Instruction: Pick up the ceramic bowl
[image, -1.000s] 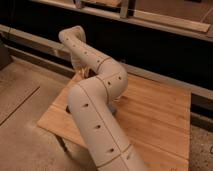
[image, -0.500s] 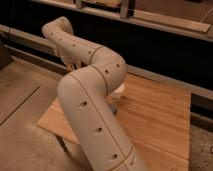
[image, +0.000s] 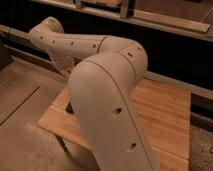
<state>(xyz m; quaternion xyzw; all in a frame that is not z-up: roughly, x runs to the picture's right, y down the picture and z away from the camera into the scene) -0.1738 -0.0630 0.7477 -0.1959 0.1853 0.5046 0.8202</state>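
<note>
My cream-coloured arm (image: 107, 107) fills the middle of the camera view. It rises from the bottom, bends at the elbow (image: 127, 55), runs left and turns down at the far left. My gripper (image: 63, 67) hangs at that end, over the far left corner of the wooden table (image: 165, 112), mostly hidden behind the arm. The ceramic bowl is hidden or out of view; no maroon-brown bowl shows anywhere.
The table's near left edge (image: 52, 125) and a leg (image: 62, 145) show below the arm. Speckled floor (image: 22, 100) lies to the right. A dark wall with a pale ledge (image: 170, 82) runs behind the table.
The arm has swung closer to the camera and now covers more of the table. The small things seen near the wrist earlier are now hidden.
</note>
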